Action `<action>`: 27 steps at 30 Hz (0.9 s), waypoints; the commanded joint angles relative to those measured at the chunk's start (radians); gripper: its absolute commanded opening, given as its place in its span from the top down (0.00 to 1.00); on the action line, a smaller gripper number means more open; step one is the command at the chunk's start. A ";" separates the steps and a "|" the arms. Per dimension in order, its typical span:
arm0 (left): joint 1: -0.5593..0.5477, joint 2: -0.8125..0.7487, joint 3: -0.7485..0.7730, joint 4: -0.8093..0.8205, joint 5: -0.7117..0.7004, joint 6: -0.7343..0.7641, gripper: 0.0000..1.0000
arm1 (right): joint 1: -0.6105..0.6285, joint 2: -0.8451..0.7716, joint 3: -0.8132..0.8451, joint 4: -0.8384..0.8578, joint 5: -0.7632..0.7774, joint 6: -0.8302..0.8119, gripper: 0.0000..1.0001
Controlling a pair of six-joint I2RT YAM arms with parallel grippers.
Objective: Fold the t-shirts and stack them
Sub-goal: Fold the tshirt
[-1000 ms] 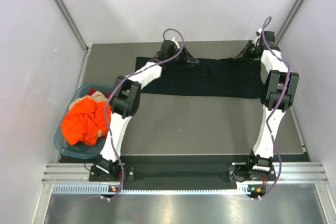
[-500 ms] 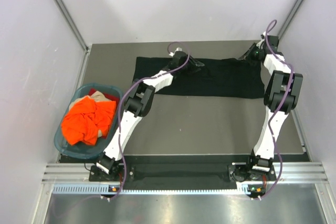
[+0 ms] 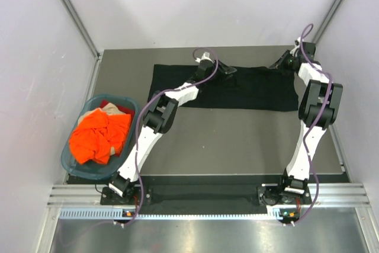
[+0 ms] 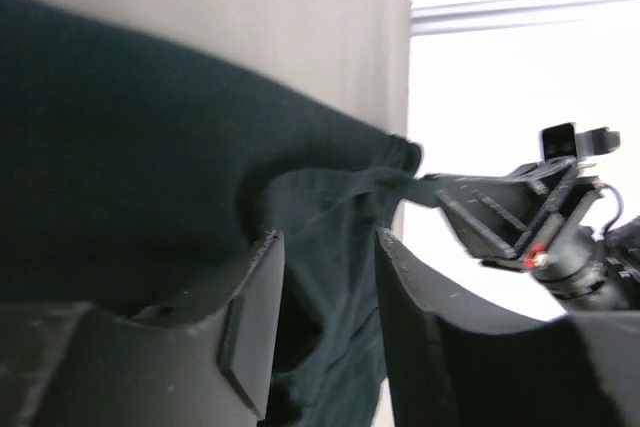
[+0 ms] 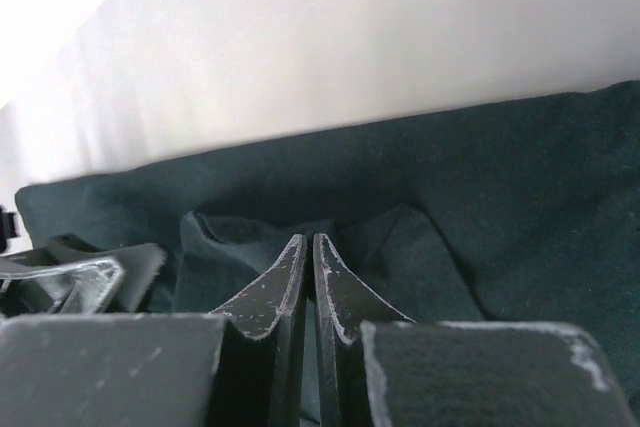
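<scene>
1. The black t-shirt (image 3: 254,90) lies folded in a long strip across the far part of the table (image 3: 237,140).
2. The left hand (image 4: 325,317) hangs over the strip's far edge near its middle. Its fingers stand apart, with black cloth showing in the gap but not pinched.
3. The right hand (image 5: 305,247) is closed on a raised tuck of the black t-shirt near its far right corner.
4. The orange t-shirt (image 3: 98,137) sits crumpled in a teal basket (image 3: 70,161) at the table's left edge, well apart from the strip. A tan cloth (image 3: 109,109) lies just behind it.
5. The left arm (image 3: 177,93) crosses the strip's near edge and hides part of it.
</scene>
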State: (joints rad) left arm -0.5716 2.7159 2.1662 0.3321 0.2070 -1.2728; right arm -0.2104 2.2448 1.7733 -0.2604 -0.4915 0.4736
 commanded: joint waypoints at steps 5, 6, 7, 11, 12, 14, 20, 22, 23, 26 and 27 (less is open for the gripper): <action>-0.016 0.033 0.059 -0.025 -0.038 0.056 0.49 | -0.032 -0.091 -0.041 0.066 -0.021 -0.007 0.95; -0.017 0.034 0.067 -0.037 -0.041 0.064 0.49 | -0.037 -0.091 -0.041 0.067 -0.024 -0.009 0.95; -0.019 0.038 0.081 -0.053 -0.044 0.073 0.49 | -0.037 -0.090 -0.041 0.069 -0.025 -0.006 0.95; -0.027 0.051 0.109 -0.079 -0.072 0.090 0.50 | -0.040 -0.093 -0.051 0.090 -0.032 0.008 0.95; -0.030 0.059 0.118 -0.079 -0.077 0.090 0.50 | -0.040 -0.094 -0.051 0.093 -0.033 0.011 0.95; -0.033 0.091 0.164 -0.071 -0.070 0.073 0.53 | -0.038 -0.096 -0.052 0.098 -0.039 0.022 0.95; -0.053 0.146 0.227 -0.053 -0.080 0.041 0.53 | -0.038 -0.099 -0.055 0.110 -0.050 0.025 0.95; -0.057 0.153 0.227 -0.047 -0.080 0.030 0.52 | -0.038 -0.099 -0.058 0.112 -0.053 0.026 0.95; -0.057 0.154 0.227 -0.050 -0.081 0.030 0.51 | -0.040 -0.099 -0.061 0.115 -0.055 0.031 0.95; -0.057 0.156 0.224 -0.050 -0.089 0.030 0.51 | -0.040 -0.100 -0.066 0.125 -0.064 0.036 0.95; -0.057 0.157 0.224 -0.047 -0.092 0.023 0.51 | -0.040 -0.102 -0.066 0.127 -0.065 0.037 0.95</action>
State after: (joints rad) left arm -0.6186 2.8502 2.3596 0.2672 0.1326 -1.2388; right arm -0.2447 2.2227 1.7138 -0.1967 -0.5339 0.5087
